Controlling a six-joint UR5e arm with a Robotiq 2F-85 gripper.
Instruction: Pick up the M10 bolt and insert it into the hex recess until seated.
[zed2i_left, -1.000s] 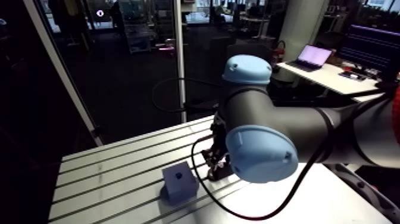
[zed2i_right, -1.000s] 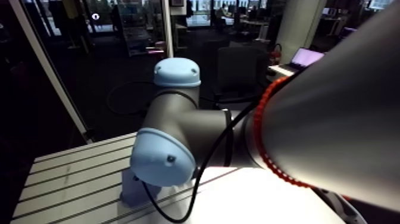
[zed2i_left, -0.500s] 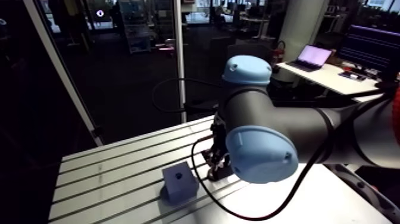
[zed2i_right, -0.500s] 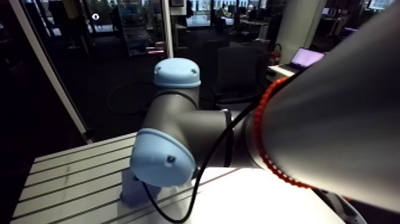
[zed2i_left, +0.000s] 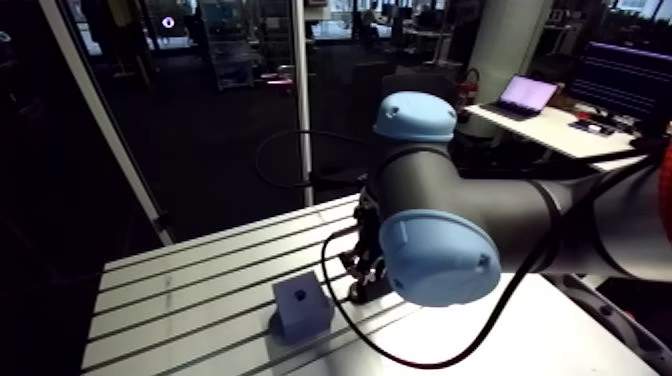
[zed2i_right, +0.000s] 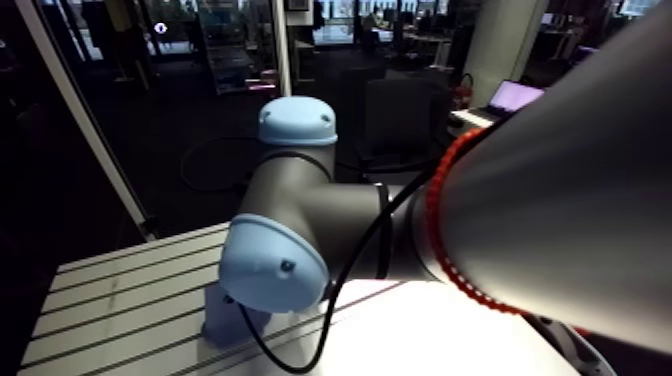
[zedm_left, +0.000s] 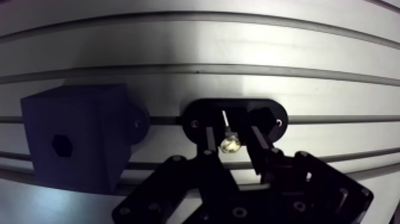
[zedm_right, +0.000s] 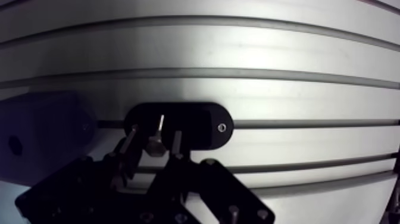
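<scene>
1. Straddling the bolt (zedm_left: 228, 144), the gripper (zedm_left: 231, 134) is hanging low over the black holder (zedm_left: 269, 117) on the table (zedm_left: 238, 47). Its fingers are sitting apart with slim gaps either side, gripping nothing, and I judge they are lining up to squeeze the head.
2. Bolt is sitting in the holder, head nearest the gripper, thin shank running toward 12 o'clock. Long axis is looking near upright.
3. Dark block (zedm_left: 89, 113) is standing at 9 o'clock from the bolt, just beside the holder, with its hex hole (zedm_left: 61, 145) opening upward.
</scene>
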